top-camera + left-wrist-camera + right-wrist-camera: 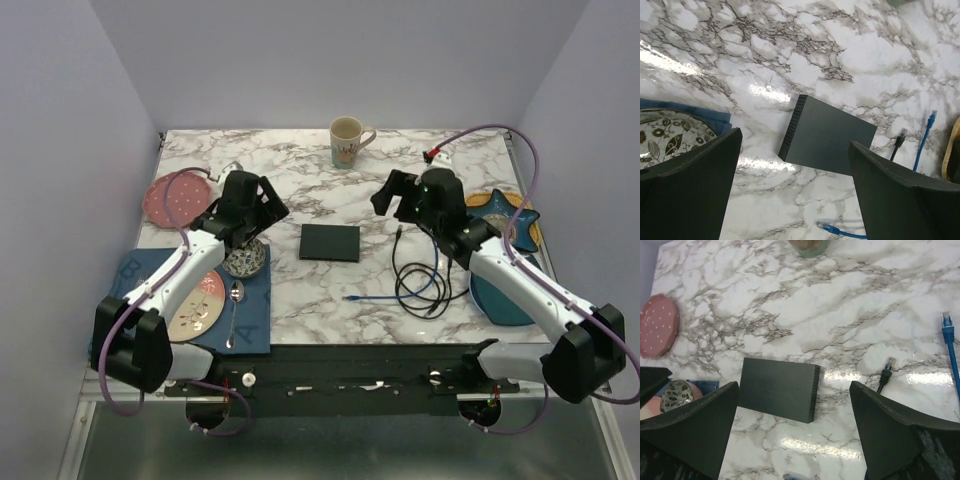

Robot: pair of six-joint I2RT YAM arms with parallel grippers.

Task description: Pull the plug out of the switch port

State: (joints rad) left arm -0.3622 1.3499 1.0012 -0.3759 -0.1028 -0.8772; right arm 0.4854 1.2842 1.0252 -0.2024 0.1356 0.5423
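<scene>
The switch [330, 242] is a flat dark grey box lying mid-table; it also shows in the left wrist view [827, 135] and the right wrist view [777, 389]. No cable shows in it on the sides I can see. A black plug [399, 232] lies loose on the marble right of the switch [888, 364]. A blue plug [348, 298] lies loose in front of it [827, 227]. My left gripper [268, 205] hangs open left of the switch [795, 195]. My right gripper [392, 200] hangs open to its right [792, 435]. Both are empty.
Coiled black and blue cables [425, 285] lie right of the switch. A mug [346, 140] stands at the back. A pink plate [175, 200], a patterned bowl [245, 260], a spoon [235, 300] and a blue placemat [150, 300] sit left. Blue plates [505, 290] sit right.
</scene>
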